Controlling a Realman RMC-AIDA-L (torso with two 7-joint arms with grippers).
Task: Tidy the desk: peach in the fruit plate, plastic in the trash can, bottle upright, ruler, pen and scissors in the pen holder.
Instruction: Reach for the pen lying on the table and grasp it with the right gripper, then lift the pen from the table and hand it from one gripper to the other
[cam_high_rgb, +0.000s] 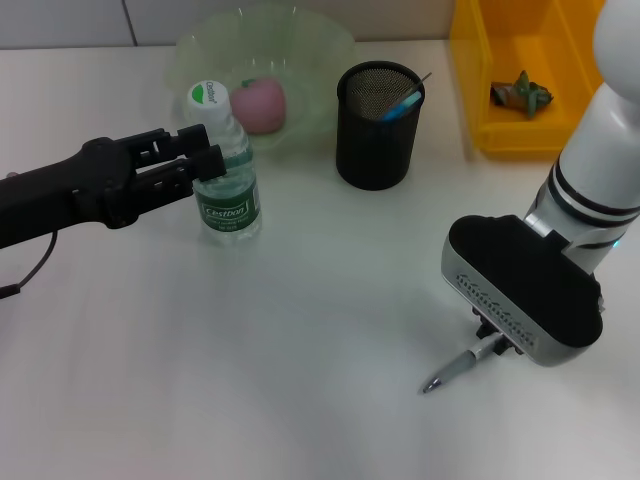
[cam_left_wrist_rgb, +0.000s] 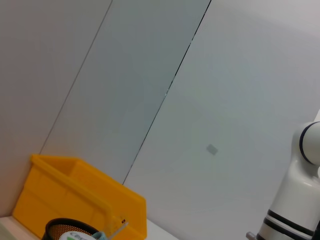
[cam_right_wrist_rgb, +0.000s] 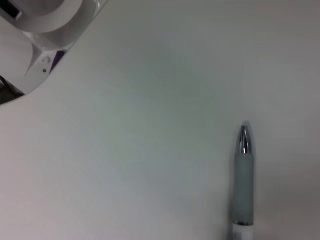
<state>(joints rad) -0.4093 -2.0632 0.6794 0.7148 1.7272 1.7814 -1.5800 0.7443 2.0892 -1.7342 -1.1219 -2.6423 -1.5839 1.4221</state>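
Left fingers (cam_high_rgb: 205, 158): part open around the bottle (cam_high_rgb: 226, 175) at its shoulder, one either side, while it stands on its base rather than tipping.
Bottle: upright on the counter (cam_high_rgb: 300, 330), white cap above the fingers, green label below them; by my reading this part of the task is done or nearly so.
Left arm: reaches in low and level from the robot's left, dark forearm trailing back from the fingers.
Beyond the left fingers: the fruit plate (cam_high_rgb: 330, 45) with the peach (cam_high_rgb: 262, 105) already in it; the pen holder (cam_high_rgb: 378, 125) just beside that, a blue item poking out.
Right gripper (cam_high_rgb: 497, 338): down close over the pen (cam_high_rgb: 458, 367); its fingers show below the wrist housing, grasping it.
Pen: flat on the counter, tip pointing away from the gripper, well apart from the pen holder.
Right arm: white, descending steeply from the robot's right.
Trash can (cam_high_rgb: 470, 60): yellow, past the right arm, a scrap of plastic (cam_high_rgb: 520, 93) inside.
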